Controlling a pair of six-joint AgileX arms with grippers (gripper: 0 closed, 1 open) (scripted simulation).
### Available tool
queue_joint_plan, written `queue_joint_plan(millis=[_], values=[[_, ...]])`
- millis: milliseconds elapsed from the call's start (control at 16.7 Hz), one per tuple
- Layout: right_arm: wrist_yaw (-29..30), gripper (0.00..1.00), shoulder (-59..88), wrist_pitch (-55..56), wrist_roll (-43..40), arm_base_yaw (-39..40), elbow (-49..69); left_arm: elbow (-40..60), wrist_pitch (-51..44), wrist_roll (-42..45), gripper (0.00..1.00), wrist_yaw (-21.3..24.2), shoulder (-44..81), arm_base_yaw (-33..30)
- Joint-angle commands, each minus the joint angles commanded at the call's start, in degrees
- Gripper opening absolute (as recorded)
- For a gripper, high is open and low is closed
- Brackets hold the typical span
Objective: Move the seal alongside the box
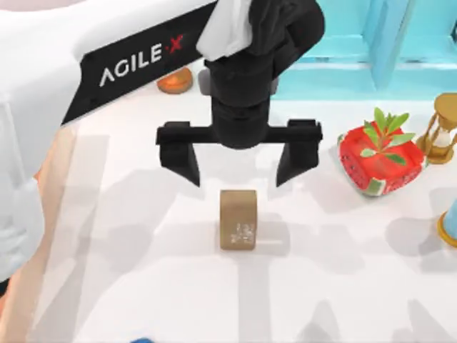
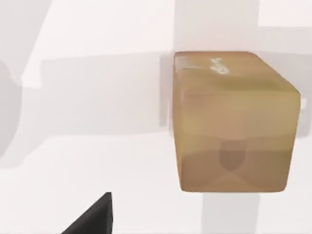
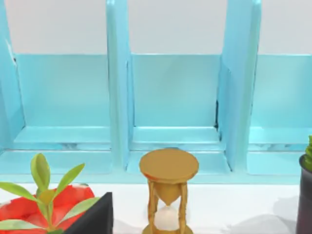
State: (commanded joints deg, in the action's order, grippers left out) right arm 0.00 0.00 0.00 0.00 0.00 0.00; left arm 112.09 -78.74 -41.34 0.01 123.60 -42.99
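Your left tool (image 1: 238,161) hangs over the middle of the surface (image 1: 143,236) with its two dark fingers (image 1: 184,153) spread wide and nothing between them. The seal (image 1: 238,219) stands on the surface just nearer to you than the fingertips, about centred on the gap, so the spread looks chosen to straddle it from both sides once the tool comes down. The pale engraved mark sits on the seal's near end face, which leaves the plain long sides towards the fingers; I judge that the reason for this approach line. In the left wrist view the seal (image 2: 234,122) sits apart from the one dark fingertip (image 2: 95,217) at the picture's edge, so no contact has been made.

At the right stand a red melon-like planter (image 1: 377,158) with green leaves and a wooden hourglass (image 1: 443,128), well apart from the seal; a light-blue shelf (image 1: 378,43) runs along the far edge, and an orange dish (image 1: 175,80) lies at the far left beside the arm.

You cannot make out the box: a reddish strip at the left edge may be part of it, but the white arm covers that side. The seal's far end is hard to judge under the tool. The right wrist view faces the shelf (image 3: 175,97) and hourglass (image 3: 168,190), with a dark corner of the right tool's finger (image 3: 95,217) cut off, so I cannot tell how that tool stands.
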Motion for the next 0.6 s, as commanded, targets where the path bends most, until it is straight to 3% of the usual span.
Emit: queue_joint_plan(millis=[360,600], values=[[0.00,1.00,0.00,0.00,0.00,0.00,0.00,-0.96,1.00,0.15,1.00,0.00,0.10,0.19],[0.00,1.00,0.00,0.00,0.00,0.00,0.00,-7.52,8.77,0.24,1.00,0.01,1.24,0.23]])
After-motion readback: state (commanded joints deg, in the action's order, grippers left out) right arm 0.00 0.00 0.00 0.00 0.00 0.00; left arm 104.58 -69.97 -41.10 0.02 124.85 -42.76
